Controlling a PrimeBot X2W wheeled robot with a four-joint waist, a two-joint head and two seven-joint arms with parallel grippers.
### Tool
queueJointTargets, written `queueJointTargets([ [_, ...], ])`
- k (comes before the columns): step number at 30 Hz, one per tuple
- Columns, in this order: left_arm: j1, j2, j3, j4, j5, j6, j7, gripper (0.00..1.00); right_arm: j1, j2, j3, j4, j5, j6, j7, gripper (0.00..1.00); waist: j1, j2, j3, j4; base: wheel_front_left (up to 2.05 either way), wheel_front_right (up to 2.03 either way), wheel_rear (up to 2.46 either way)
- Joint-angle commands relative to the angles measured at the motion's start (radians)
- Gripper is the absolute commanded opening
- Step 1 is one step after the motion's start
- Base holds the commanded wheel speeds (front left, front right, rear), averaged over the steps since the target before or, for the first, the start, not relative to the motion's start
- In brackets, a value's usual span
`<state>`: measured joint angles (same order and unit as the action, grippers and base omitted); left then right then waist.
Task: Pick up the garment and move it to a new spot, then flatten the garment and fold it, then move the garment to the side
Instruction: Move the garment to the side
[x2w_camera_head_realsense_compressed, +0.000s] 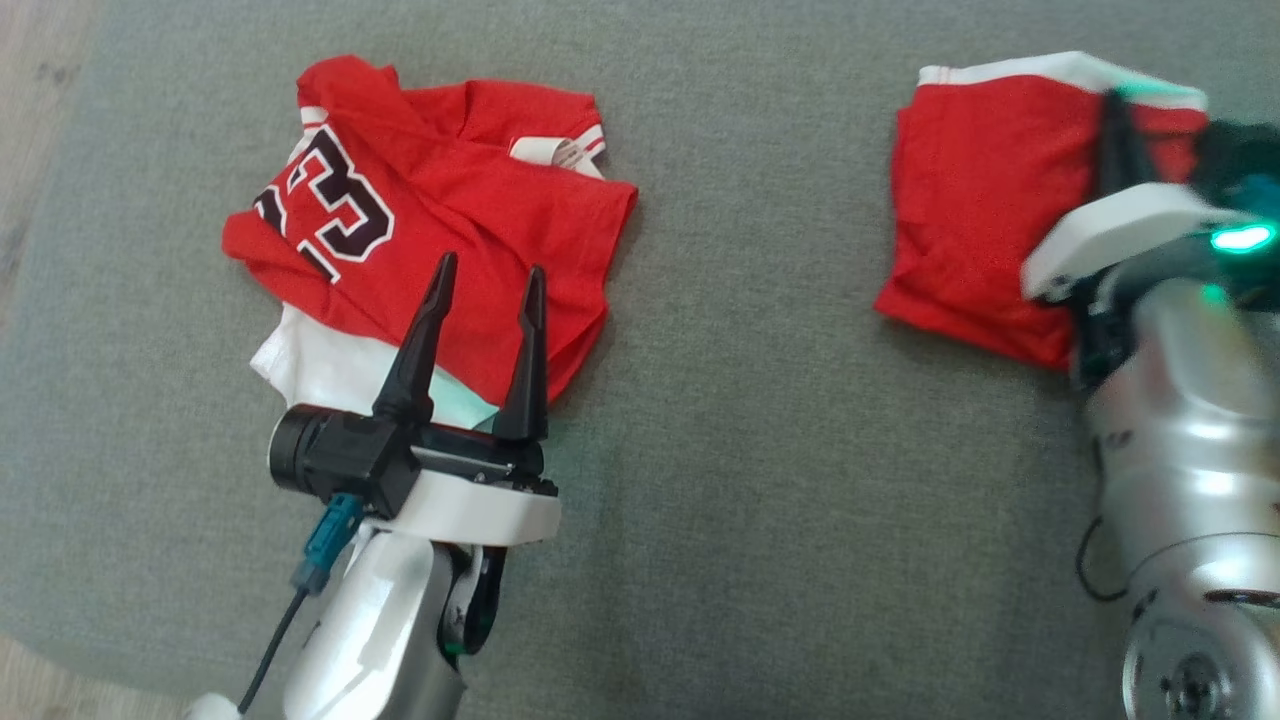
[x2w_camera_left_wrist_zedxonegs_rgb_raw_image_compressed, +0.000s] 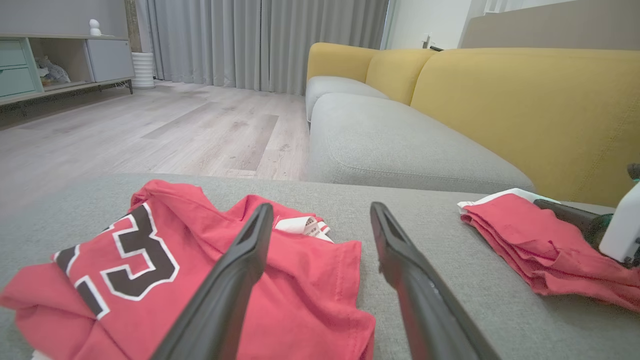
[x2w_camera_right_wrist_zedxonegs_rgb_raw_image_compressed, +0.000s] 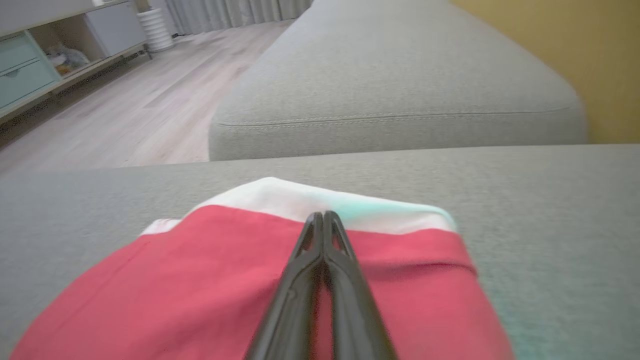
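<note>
Head view: crumpled red jersey (x2w_camera_head_realsense_compressed: 480, 200) at 10 o'clock on grey sofa seat (x2w_camera_head_realsense_compressed: 750, 450), folded red garment (x2w_camera_head_realsense_compressed: 970, 200) with white trim at 2 o'clock, well apart. Right tool (x2w_camera_right_wrist_zedxonegs_rgb_raw_image_compressed: 323, 216) pressed together, laid along top of folded garment, tips near white band at its 12 o'clock edge; no cloth seen between tips. Left tool (x2w_camera_head_realsense_compressed: 492, 265) spread, at 7 o'clock, over jersey's 6 o'clock edge, contact not clear. Likely step: smoothing folded garment in place, with folding seemingly done. To do it well: press down evenly on the stack, drag slow and straight, no twisting, else risk of shearing top layer and opening the fold. Lift straight up at end, no snagging on trim. Keep left tool clear of jersey until done on right; then close on a thick bunch near centre, not a single hem layer.
</note>
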<state>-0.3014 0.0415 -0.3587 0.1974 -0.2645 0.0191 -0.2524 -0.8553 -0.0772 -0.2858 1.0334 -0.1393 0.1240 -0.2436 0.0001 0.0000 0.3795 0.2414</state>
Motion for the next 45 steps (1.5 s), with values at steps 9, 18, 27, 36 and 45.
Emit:
queueJointTargets([
  [9, -0.008, 0.009, 0.033, -0.022, 0.007, 0.006, -0.009, 1.00, 0.050, 0.027, 0.412, 0.042, 0.243, 0.007, -0.018, 0.00, -0.0001, 0.0000, -0.046, -0.042, 0.00, 0.00, 0.00],
  [18, 0.030, 0.009, 0.080, -0.019, 0.028, 0.003, -0.009, 1.00, 0.148, 0.027, 0.406, -0.183, 0.349, 0.007, -0.018, 0.00, -0.0001, 0.0000, -0.109, -0.111, 0.00, 0.00, 0.00],
  [27, 0.090, 0.009, 0.133, -0.015, 0.033, -0.004, -0.009, 1.00, 0.347, 0.027, 0.335, -0.421, 0.356, 0.007, -0.018, 0.00, -0.0001, 0.0000, -0.220, -0.190, 0.00, 0.00, 0.00],
  [36, 0.147, 0.009, 0.136, 0.014, 0.027, -0.009, -0.009, 1.00, 0.588, 0.027, 0.294, -0.573, 0.360, 0.007, -0.018, 0.00, -0.0001, 0.0000, -0.289, -0.222, 0.00, 0.00, 0.00],
  [45, 0.190, 0.009, 0.134, 0.047, 0.034, -0.016, -0.009, 1.00, 0.727, 0.027, 0.302, -0.656, 0.392, 0.007, -0.018, 1.00, -0.0001, 0.0000, -0.314, -0.241, 0.00, 0.00, 0.00],
])
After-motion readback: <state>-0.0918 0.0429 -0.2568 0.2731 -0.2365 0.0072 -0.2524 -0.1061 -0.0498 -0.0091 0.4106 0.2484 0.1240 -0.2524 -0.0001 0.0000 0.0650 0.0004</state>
